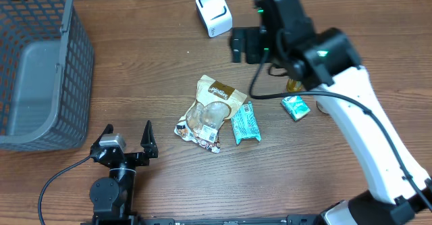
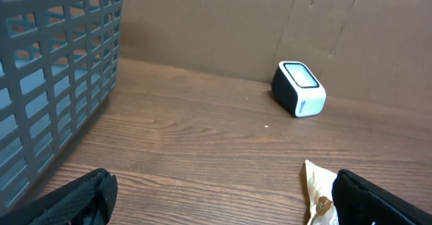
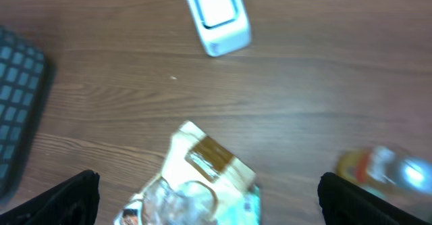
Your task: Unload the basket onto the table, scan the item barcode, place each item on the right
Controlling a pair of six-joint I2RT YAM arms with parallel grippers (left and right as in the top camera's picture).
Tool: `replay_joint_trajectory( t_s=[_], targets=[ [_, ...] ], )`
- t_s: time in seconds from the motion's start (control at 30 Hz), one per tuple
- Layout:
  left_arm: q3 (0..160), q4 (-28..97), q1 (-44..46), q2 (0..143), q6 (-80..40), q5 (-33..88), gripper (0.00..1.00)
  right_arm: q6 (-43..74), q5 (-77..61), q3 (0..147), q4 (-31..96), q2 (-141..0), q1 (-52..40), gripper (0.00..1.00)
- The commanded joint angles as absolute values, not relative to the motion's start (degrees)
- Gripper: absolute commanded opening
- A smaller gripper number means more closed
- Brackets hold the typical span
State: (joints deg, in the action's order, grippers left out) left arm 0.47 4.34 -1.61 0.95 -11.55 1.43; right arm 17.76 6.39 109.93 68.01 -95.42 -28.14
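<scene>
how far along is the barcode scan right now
Done: nothing that shows. The snack bag, bar and packet all lie on the table, none at the scanner.
In hand: nothing. The left end effector and right end effector are open and empty, the right one above the table near the scanner.
Left: pick an item and show its barcode to the scanner.

The overhead view looks straight down on the whole table. The left wrist view sits low at the near edge, facing the far edge, basket close on its left. The right wrist view looks down over the far half. All share the scanner and snack bag.
</scene>
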Motion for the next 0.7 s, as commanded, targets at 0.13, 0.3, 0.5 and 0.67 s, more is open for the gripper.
replay_joint_trajectory(
  t_s=[0.13, 0.3, 0.5, 0.67],
  targets=[
    [0.3, 4.5, -1.4, 0.3, -10.3, 1.1, 0.99, 17.6, 7.1, 109.3, 72.5, -89.8, -25.3, 1.00],
    [0.3, 4.5, -1.4, 0.3, -10.3, 1.1, 0.99, 17.6, 8.1, 96.3, 63.7, -80.6, -25.3, 1.00],
    [0.3, 4.5, -1.4, 0.3, -10.3, 1.1, 1.00, 17.6, 8.2, 76.4, 50.9, -67.8, -25.2, 1.00],
    [0.3, 4.5, -1.4, 0.3, -10.3, 1.1, 1.00, 17.6, 8.1, 63.1, 48.2, -57.5, -24.0, 1.00]
  ],
)
